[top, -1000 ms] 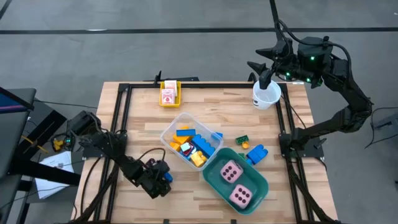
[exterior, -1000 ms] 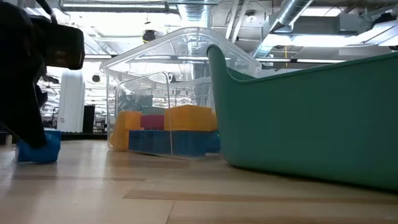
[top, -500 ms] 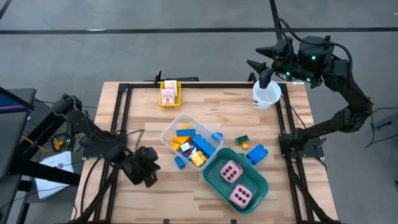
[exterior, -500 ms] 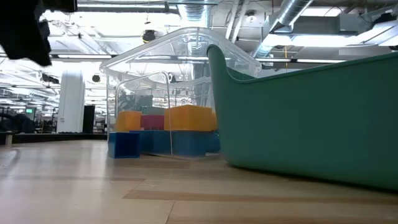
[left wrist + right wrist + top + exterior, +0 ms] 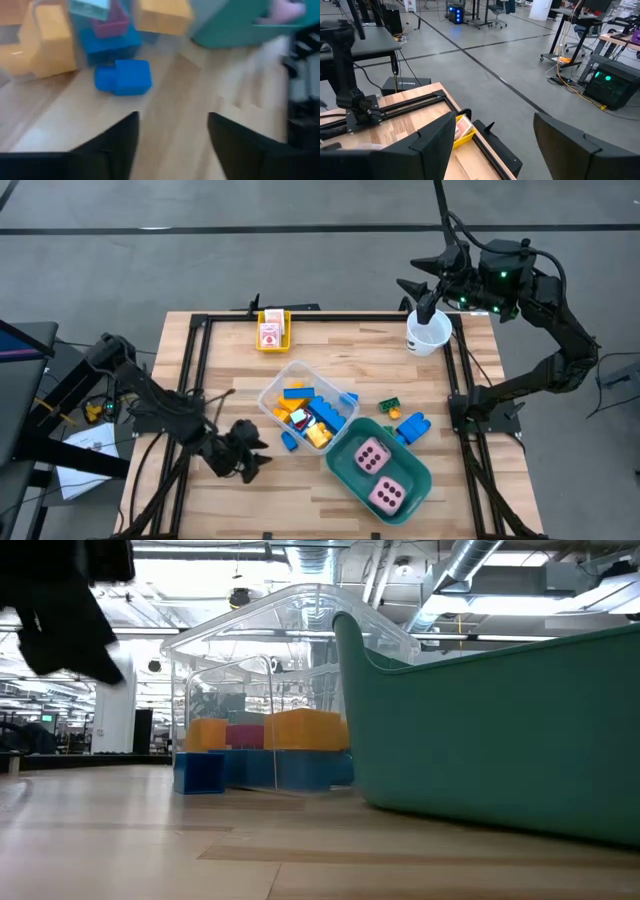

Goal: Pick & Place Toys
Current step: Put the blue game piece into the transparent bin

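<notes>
I have the left gripper point(image 5: 243, 459) above the table near its front-left area, fingers point(image 5: 115, 135) parted with bare wood showing between them; it holds nothing. The nearest toy is 1 blue brick point(image 5: 123, 77) lying on the wood just beside the clear bin point(image 5: 272, 395), outside its wall. In the low view the same brick point(image 5: 200, 772) sits flat on the table against the bin. More bricks in blue, yellow and orange lie inside the bin. 2 pink dice point(image 5: 379, 474) rest in the teal tub point(image 5: 415, 497), and a green brick point(image 5: 390, 407) and another blue brick point(image 5: 411, 427) lie on the table between the bin and the right frame rail. The right gripper point(image 5: 424, 298) waits over the white cup point(image 5: 428, 334) at the far-right corner, fingers apart and empty. I judge the brick to be light, rigid and smooth-sided, so it may slide or twist if pinched off-centre. I would take hold across its 2 flat opposite sides, centred, with the fingers coming straight down and clear of the bin wall.
</notes>
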